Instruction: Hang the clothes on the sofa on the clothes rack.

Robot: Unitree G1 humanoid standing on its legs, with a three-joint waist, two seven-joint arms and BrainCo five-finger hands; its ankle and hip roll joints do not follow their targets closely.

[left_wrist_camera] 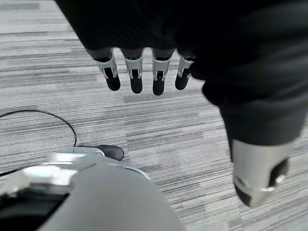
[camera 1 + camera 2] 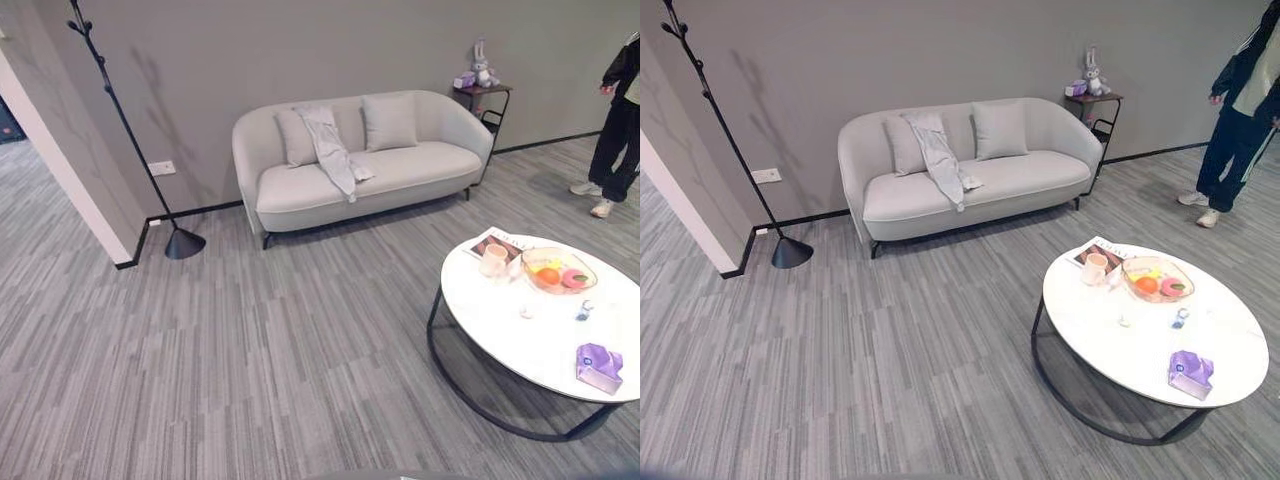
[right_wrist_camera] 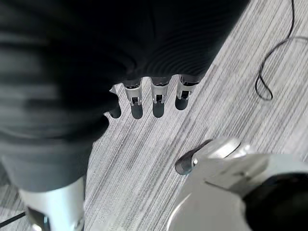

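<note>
Nearest, both hands hang over bare floor with nothing in them: the left hand (image 1: pixel 144 72) has its fingers straight and relaxed, and the right hand (image 3: pixel 154 98) likewise, thumb apart. So the step in hand is, I judge, the approach to the sofa, with no grasp begun. To do it well, walk past the left edge of the round table (image 2: pixel 520 340), well clear of its rim, and stop square to the left seat so either hand can reach the cloth near its top fold and lift it whole, not drag a sleeve.

On the table: one cup (image 2: pixel 494 260), one bowl (image 2: pixel 558 270) of fruit, one purple pack (image 2: pixel 600 366), one magazine (image 2: pixel 495 241).

Farther off, one sofa (image 2: pixel 400 170) carries two cushions (image 2: pixel 390 122) and one pale garment (image 2: pixel 333 150) draped from the backrest over the seat front. One rack (image 2: pixel 130 130) stands left of it by the wall, bare. One person (image 2: pixel 618 130) stands far right, beside one side table (image 2: pixel 482 92).
</note>
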